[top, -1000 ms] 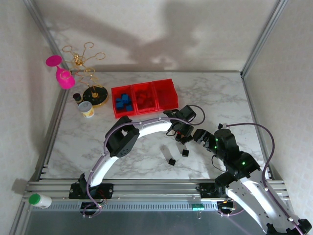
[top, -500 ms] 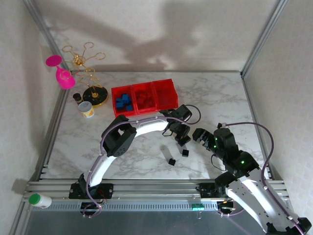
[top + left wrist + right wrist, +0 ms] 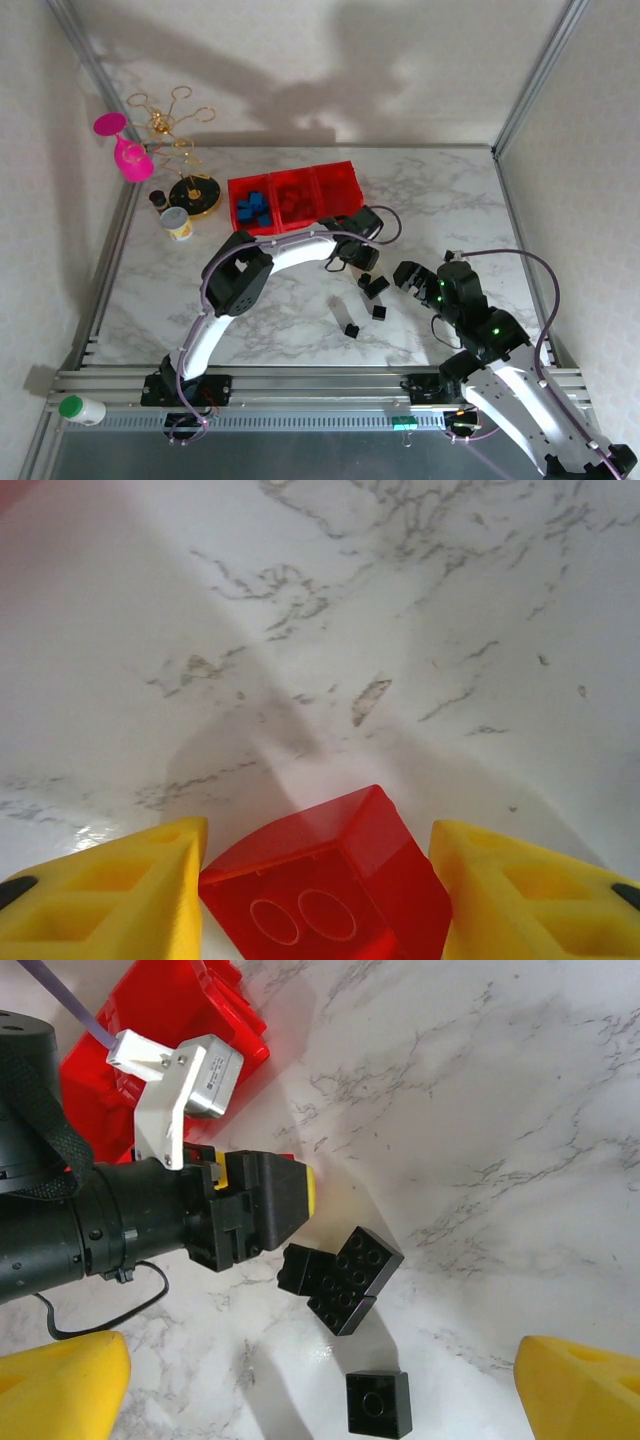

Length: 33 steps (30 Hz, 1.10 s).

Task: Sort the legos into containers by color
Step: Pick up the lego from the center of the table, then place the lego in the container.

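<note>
Top: L gripper [image 3: 366, 272] hanging just nr containers [image 3: 345, 200]; black legos [image 3: 379, 312] lying on worktop [image 3: 450, 200].
L wrist: L fingers [image 3: 110, 895] flanking red lego [image 3: 330, 890]; clamped or not, can't tell.
R wrist: R fingers [image 3: 60, 1385] standing wide apart over black legos [image 3: 340, 1275].

Your white marbled table [image 3: 450, 200] carries a clump of black bricks [image 3: 340, 1278] right beside the left gripper [image 3: 318, 870]. A single black brick [image 3: 378, 1402] lies just past them. The red bins [image 3: 295, 197] sit close on the gripper's far side, and a cup [image 3: 178, 223] stands well off to its left.
</note>
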Available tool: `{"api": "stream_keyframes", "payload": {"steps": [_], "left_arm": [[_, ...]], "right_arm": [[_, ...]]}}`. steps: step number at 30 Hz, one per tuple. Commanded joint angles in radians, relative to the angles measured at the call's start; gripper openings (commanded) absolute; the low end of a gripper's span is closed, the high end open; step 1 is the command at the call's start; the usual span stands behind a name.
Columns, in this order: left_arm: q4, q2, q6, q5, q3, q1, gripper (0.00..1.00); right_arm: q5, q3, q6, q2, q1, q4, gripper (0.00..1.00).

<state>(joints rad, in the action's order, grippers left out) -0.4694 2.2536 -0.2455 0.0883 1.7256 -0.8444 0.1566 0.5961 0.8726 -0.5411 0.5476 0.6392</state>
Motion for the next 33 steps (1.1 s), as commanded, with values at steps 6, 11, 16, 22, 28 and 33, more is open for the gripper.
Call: {"api": "stream_keyframes", "payload": {"steps": [6,11,16,22,28,33], "left_arm": [[-0.017,-0.126,-0.041,0.005,-0.030,0.048,0.54],[-0.021,-0.198,-0.063,-0.068,-0.050,0.111,0.55],[-0.024,-0.236,-0.088,-0.148,-0.051,0.208,0.55],[0.000,-0.225,-0.123,-0.234,-0.028,0.301,0.55],[-0.006,-0.152,-0.133,-0.275,0.058,0.347,0.56],[-0.008,-0.097,-0.126,-0.279,0.114,0.361,0.60]], "right_arm": [[-0.090,0.005,-0.106,-0.033,-0.005,-0.131,0.99],[-0.149,0.027,-0.177,-0.120,-0.004,-0.234,0.99],[-0.205,0.045,-0.215,-0.236,-0.004,-0.347,0.99],[-0.219,0.059,-0.222,-0.320,-0.003,-0.419,0.99],[-0.212,0.063,-0.225,-0.341,-0.004,-0.420,0.99],[-0.202,0.055,-0.224,-0.324,-0.004,-0.408,0.99]]}}
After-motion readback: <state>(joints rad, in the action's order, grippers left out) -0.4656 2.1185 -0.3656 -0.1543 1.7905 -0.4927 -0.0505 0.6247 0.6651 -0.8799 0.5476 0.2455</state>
